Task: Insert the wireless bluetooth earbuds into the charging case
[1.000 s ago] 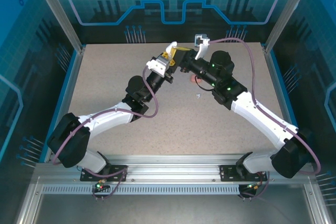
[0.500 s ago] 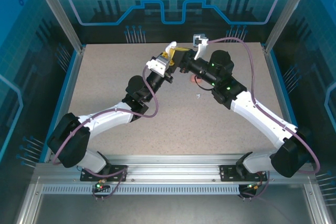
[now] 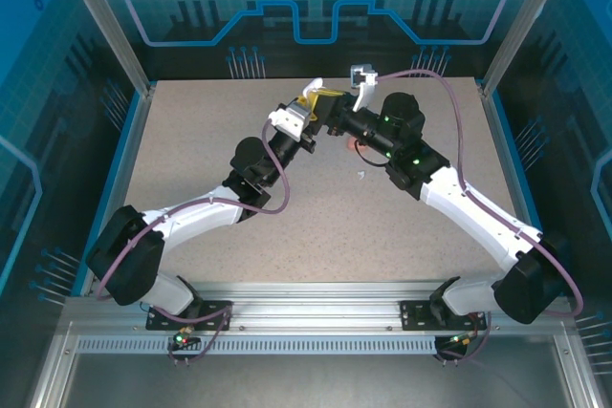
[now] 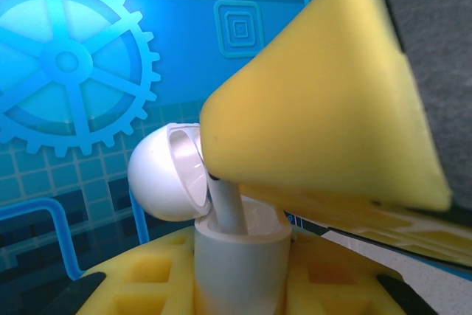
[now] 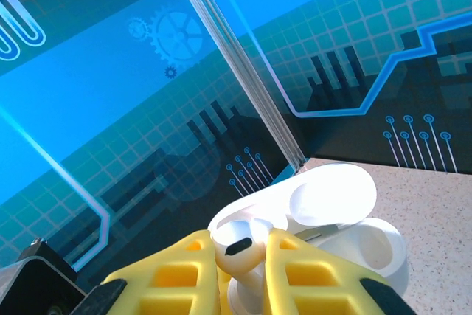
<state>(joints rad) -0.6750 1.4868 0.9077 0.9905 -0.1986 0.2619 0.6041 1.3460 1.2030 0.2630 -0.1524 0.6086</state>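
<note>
The white charging case (image 4: pixel 240 263) stands upright with its round lid (image 4: pixel 164 176) hinged open, and my left gripper (image 4: pixel 240 289) is shut on its body between yellow pads. A white earbud (image 5: pixel 241 250) sits pinched in my right gripper (image 5: pixel 240 260), which is shut on it. The earbud's stem (image 4: pixel 228 208) reaches down into the case's open top. From the right wrist the open case (image 5: pixel 335 201) lies just behind the earbud. In the top view both grippers, left (image 3: pixel 308 100) and right (image 3: pixel 332 112), meet above the far middle of the table.
A tiny white piece (image 3: pixel 361 175) lies on the speckled table (image 3: pixel 191 160) just under the right arm. A salmon-pink piece (image 3: pixel 352 144) peeks out beside that arm's wrist. Blue glass walls (image 3: pixel 306 7) and metal posts close off the back and sides.
</note>
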